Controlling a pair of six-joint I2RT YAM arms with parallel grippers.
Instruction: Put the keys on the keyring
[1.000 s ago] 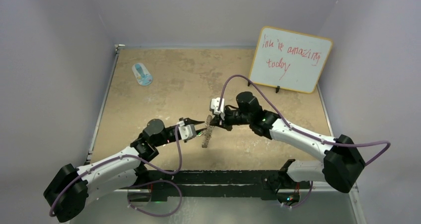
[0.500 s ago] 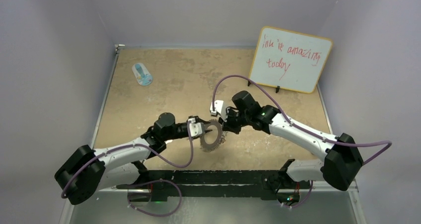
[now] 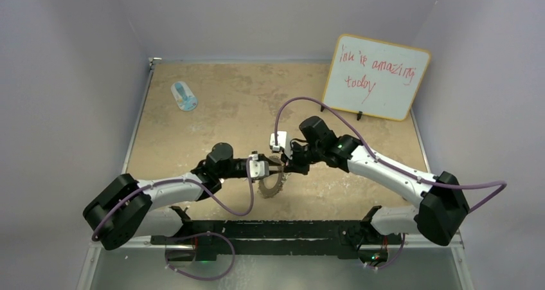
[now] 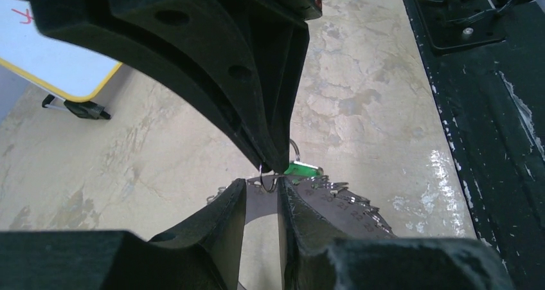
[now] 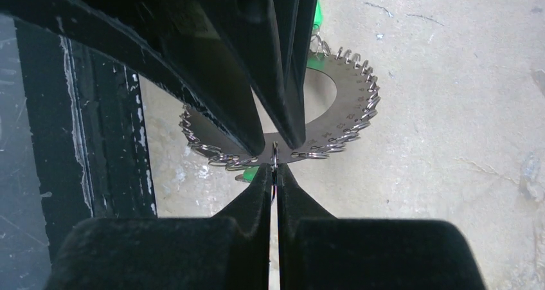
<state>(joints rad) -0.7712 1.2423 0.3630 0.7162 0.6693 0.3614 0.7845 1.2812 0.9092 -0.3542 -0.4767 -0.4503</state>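
Two grippers: matte black, wedge-shaped fingers, tips nose to nose at the rim of the keyring (image 5: pixel 350 113).
Keyring: flat disc of dull silver metal with a round central hole and stamped numbers near the edge, rim fringed with small shiny wire loops; caught in the right gripper's tips, over the table, tilted in the top view.
Left gripper (image 4: pixel 262 188): fingers nearly together, the narrow gap still open, closing at the keyring's rim.
Right gripper (image 5: pixel 275 172): fingers pressed together, nipping one thin wire loop (image 5: pixel 275 154) that stands up from the keyring's rim, directly opposite the left tips.
Green-tagged key (image 4: pixel 302 169): only the oblong, glossy green plastic tag clear, right at the keyring's rim beside the right gripper's tips; whether hooked on, cannot tell.
Table (image 3: pixel 225 110): mottled tan, stone-like surface, beneath the keyring.
Whiteboard (image 3: pixel 376 78): white panel, yellow frame, red scrawl, propped well beyond the keyring, to its right.
Oval object (image 3: pixel 184 96): blue and white, smooth, well apart from the keyring, far to its left.
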